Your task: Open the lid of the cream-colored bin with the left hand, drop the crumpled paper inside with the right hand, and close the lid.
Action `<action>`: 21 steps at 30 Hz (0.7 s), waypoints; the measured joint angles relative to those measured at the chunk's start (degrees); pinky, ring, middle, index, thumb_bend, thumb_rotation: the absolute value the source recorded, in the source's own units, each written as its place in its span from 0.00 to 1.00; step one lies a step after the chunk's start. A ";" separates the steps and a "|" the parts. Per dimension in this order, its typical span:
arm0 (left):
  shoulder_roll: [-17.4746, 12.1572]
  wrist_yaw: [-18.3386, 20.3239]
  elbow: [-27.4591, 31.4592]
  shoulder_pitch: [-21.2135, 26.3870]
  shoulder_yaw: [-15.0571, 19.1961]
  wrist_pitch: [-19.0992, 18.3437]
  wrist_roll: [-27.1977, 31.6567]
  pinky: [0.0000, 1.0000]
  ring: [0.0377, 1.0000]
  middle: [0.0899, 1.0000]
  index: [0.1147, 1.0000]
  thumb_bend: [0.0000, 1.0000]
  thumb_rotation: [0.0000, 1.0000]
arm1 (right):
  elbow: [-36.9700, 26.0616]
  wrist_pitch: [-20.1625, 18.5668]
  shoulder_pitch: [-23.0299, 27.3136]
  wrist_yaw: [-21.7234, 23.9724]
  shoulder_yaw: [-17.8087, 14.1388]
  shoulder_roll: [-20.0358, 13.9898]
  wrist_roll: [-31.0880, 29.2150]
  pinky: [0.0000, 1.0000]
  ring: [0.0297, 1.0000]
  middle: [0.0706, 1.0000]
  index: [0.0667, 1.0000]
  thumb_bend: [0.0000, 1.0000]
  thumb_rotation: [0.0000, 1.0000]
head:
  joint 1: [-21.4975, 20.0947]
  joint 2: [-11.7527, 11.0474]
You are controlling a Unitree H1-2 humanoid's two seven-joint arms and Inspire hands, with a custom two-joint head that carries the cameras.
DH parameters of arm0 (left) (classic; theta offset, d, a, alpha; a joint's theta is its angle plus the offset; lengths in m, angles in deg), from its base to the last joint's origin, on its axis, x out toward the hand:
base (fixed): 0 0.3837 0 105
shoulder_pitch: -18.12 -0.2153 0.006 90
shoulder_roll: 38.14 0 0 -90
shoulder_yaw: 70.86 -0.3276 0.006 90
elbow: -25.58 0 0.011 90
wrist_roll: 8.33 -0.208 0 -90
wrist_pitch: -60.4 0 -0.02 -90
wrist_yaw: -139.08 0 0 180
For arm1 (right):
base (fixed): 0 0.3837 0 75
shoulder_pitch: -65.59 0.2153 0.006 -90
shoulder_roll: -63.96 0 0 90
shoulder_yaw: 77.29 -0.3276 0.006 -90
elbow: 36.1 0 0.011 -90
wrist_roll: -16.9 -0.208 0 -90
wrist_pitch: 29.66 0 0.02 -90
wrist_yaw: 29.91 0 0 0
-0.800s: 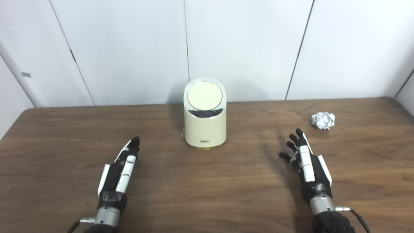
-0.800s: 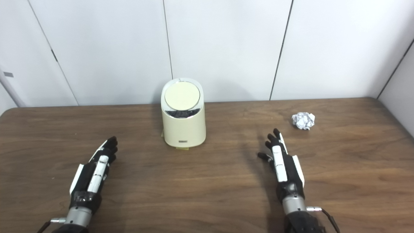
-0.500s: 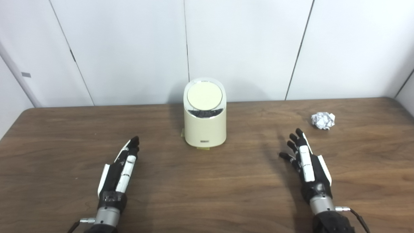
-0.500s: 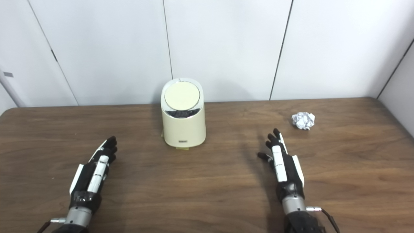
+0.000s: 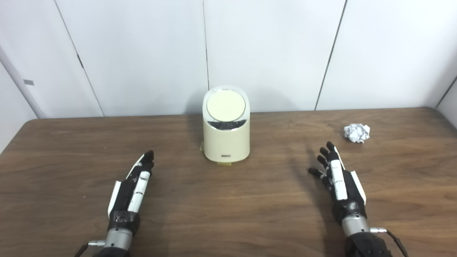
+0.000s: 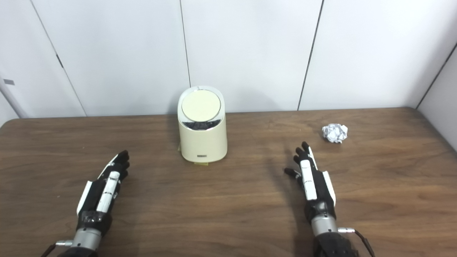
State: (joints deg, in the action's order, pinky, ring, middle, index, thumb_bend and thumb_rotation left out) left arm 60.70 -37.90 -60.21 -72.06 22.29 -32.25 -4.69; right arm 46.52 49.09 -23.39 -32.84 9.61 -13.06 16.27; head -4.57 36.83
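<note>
Near the back edge of the desk (image 5: 71,150), about midway along, stands the cream-colored bin (image 5: 226,125), its round lid (image 5: 226,105) down. The crumpled paper (image 5: 356,133) lies toward the back right corner. A careless push on the lid might slide or tip the light bin; a loose pinch could roll the paper away. Both the left hand (image 5: 132,187) and right hand (image 5: 337,178) are spread, holding nothing, fingers apart.

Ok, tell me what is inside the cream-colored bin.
The cream-colored bin has its round lid down, so the inside is covered. Only a dark, speckled strip shows just below the lid's front edge; what it is cannot be told.
</note>
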 measured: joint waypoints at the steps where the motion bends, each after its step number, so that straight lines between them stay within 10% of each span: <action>1: -0.06 -0.03 0.10 -0.04 -0.09 -0.23 -0.09 0.97 0.95 0.94 0.95 0.55 0.73 | -0.03 -0.07 0.01 -0.03 0.01 0.00 0.08 0.95 0.93 0.94 0.98 0.51 1.00 | 0.17 0.09; 10: 0.04 -1.50 3.16 0.09 -0.41 -3.37 -2.41 0.90 0.94 0.93 0.94 0.65 0.58 | 0.26 0.52 0.00 -0.21 -0.57 0.39 -0.26 0.95 0.93 0.94 0.98 0.50 1.00 | 1.67 -1.93; 21: -6.92 0.91 10.30 12.79 -3.32 -20.93 -11.15 0.86 0.86 0.86 0.88 0.92 0.36 | 0.70 2.60 -0.56 -0.22 0.95 0.24 1.30 0.99 0.95 0.96 1.00 0.50 1.00 | 1.58 -2.90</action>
State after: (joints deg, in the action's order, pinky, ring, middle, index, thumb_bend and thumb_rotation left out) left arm 53.78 -36.99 -49.91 -59.27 18.98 -53.18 -15.85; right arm 47.22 51.69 -23.95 -33.06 10.55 -12.83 17.57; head -2.99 33.93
